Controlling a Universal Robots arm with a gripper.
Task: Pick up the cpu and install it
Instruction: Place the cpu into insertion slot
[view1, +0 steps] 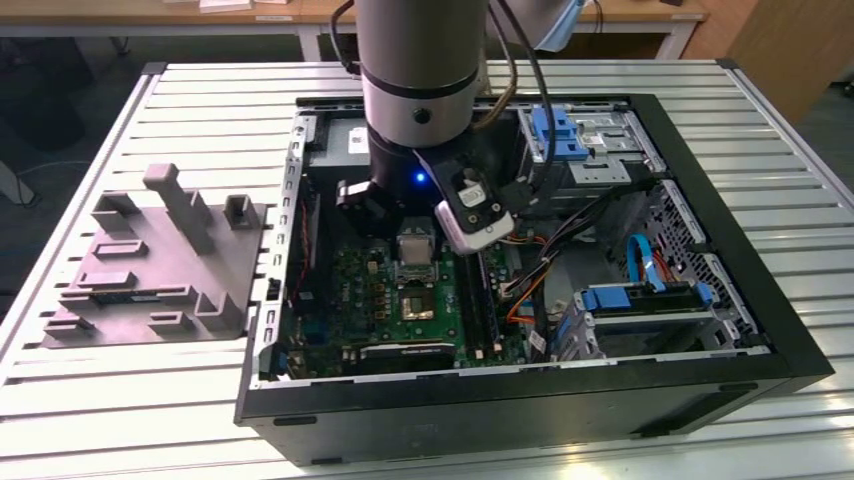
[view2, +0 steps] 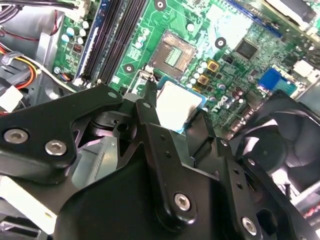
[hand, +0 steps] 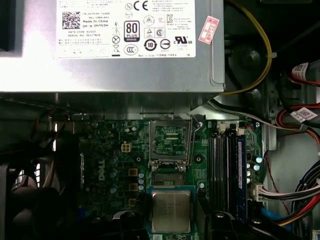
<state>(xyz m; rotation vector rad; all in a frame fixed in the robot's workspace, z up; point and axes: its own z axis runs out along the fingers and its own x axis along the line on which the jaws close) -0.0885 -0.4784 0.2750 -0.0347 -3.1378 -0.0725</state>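
Observation:
The cpu (hand: 171, 211) is a small square chip with a silvery top and a thin pale rim. It hangs above the green motherboard (hand: 112, 150) between the black fingers (hand: 127, 221) of my gripper (hand: 172, 219), which is shut on it. In the second wrist view the cpu (view2: 175, 102) sits between the same fingers (view2: 150, 95) of the gripper (view2: 177, 109). The silver-framed socket (hand: 170, 142) lies open just beyond the chip. In the exterior view the arm (view1: 420, 90) reaches down into the open computer case (view1: 747, 300) above the socket (view1: 418, 303).
A grey moulded tray (view1: 147, 270) lies on the slatted table at the exterior view's left. Inside the case are long black memory sticks (hand: 225, 165), a silver power supply (hand: 115, 60), a black fan (view2: 280, 145), blue-latched drive bays (view1: 641, 297) and loose coloured cables (hand: 300, 200).

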